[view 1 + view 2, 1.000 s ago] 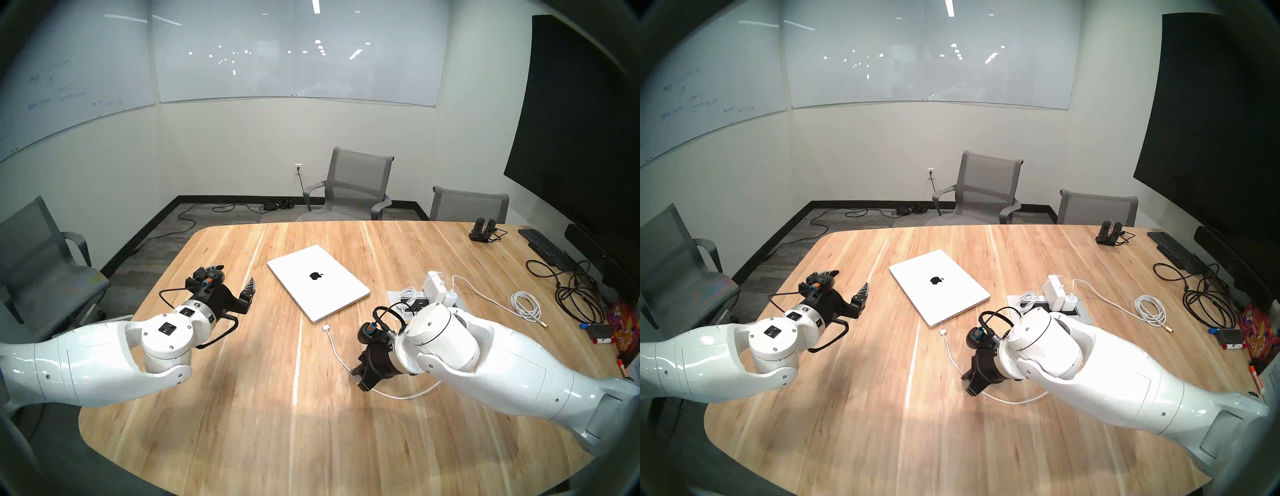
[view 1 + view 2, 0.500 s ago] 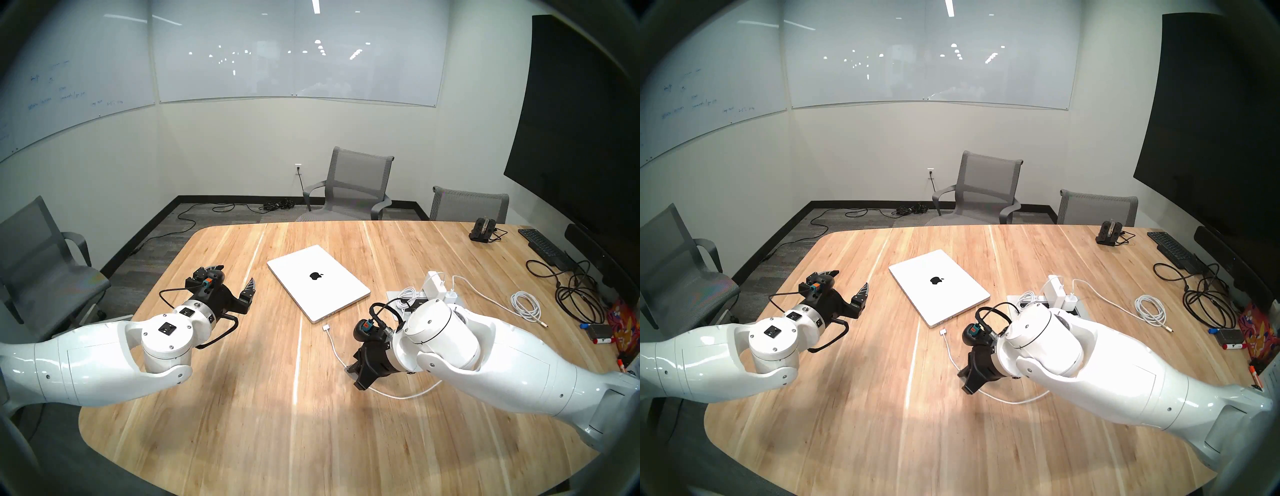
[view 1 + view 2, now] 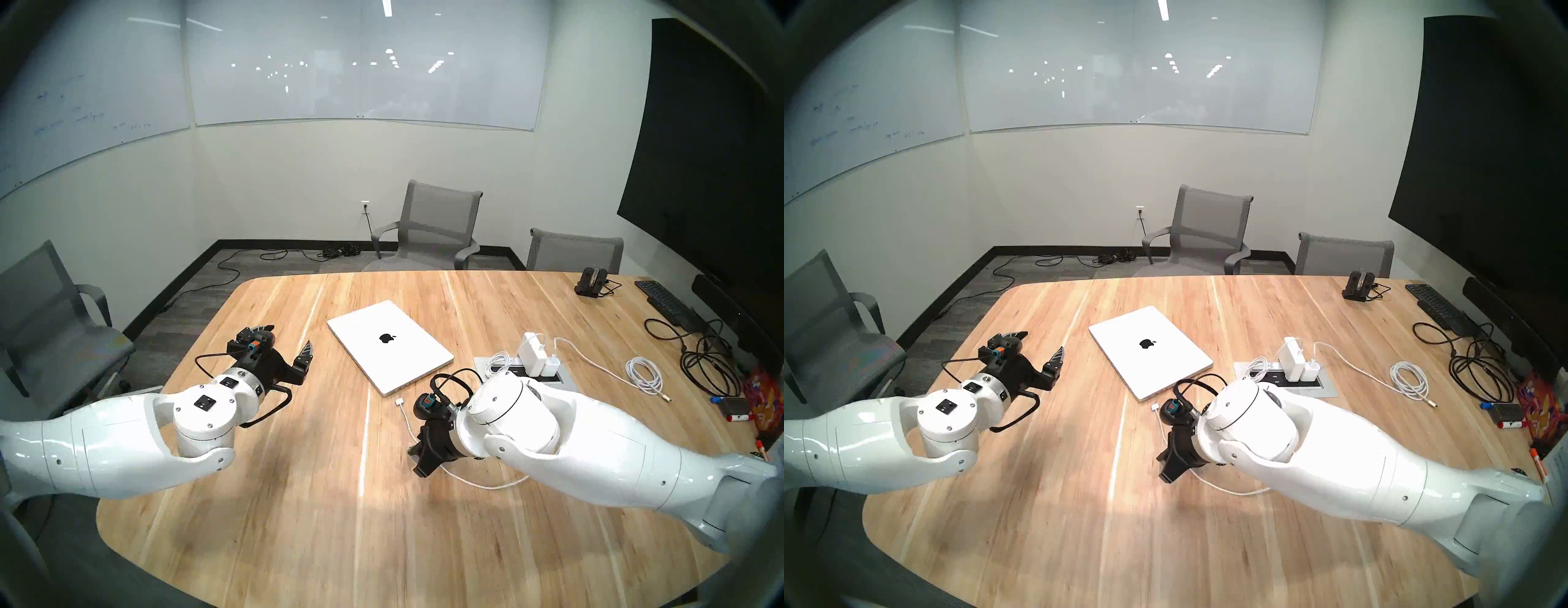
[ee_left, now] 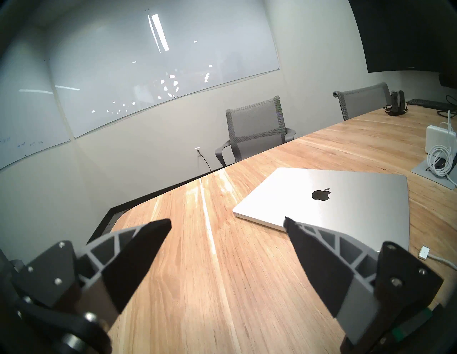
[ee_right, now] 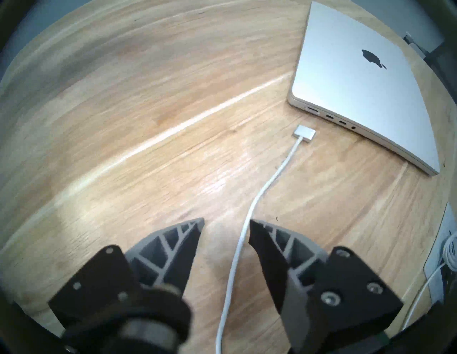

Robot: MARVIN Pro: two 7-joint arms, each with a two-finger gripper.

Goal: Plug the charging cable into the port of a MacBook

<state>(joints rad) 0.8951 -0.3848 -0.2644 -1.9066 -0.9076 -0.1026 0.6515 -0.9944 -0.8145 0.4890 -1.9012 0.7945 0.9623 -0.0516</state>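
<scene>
Two grippers are in play, neither holding anything. Far to the left of the working tool, the left gripper point(image 4: 227, 223) hangs with its fingers spread wide over bare table point(image 3: 297, 530), the MacBook point(image 4: 346, 197) just ahead of its right finger. The right gripper point(image 5: 227, 222) is tilted down over the charging cable point(image 5: 249, 212), jaws parted and empty; the cord runs up between its fingers, closer to the right one, apart from both. Ahead of that tool lies the flat connector point(image 5: 304, 133), just short of the laptop's port edge point(image 5: 329, 116), unplugged. As I judge it, closing here would pinch limp cord well behind the connector, so the plug could droop or twist and miss the slot. An off-centre squeeze might flick the cord sideways, dragging the connector away or nudging the laptop.
</scene>
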